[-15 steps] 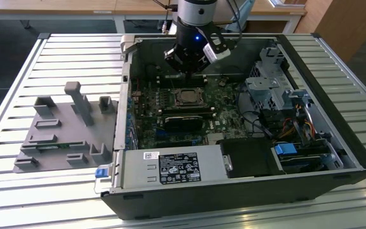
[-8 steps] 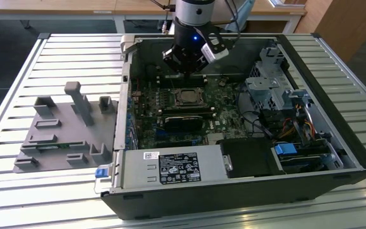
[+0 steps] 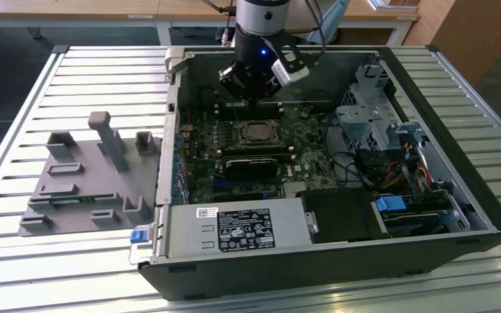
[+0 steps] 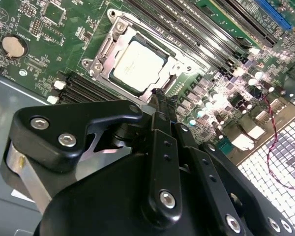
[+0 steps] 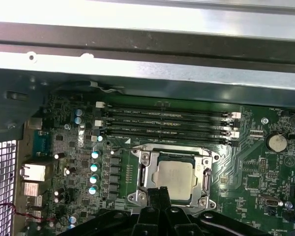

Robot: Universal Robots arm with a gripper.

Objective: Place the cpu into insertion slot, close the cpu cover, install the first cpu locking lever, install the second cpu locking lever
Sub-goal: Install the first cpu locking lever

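Pale silvery-grey square cpu (image 5: 176, 178) sat under the flat silvery metal-frame cpu cover (image 5: 146, 171). We had the black pincer (image 5: 160, 191) tips together, empty, at the cover's edge, probably as a narrow pusher.

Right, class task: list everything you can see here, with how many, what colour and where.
table: one, silvery slats, under everything.
computer case: one, black, open, on table.
tray: one, grey, exterior view's left of case.
circuit board: one, green, inside case.
chip: one, silvery, on board.
chip cover: one, silvery frame, lying around chip.
coin battery: one, silvery, on board.
gripper: one, black, shut, at cover's edge.
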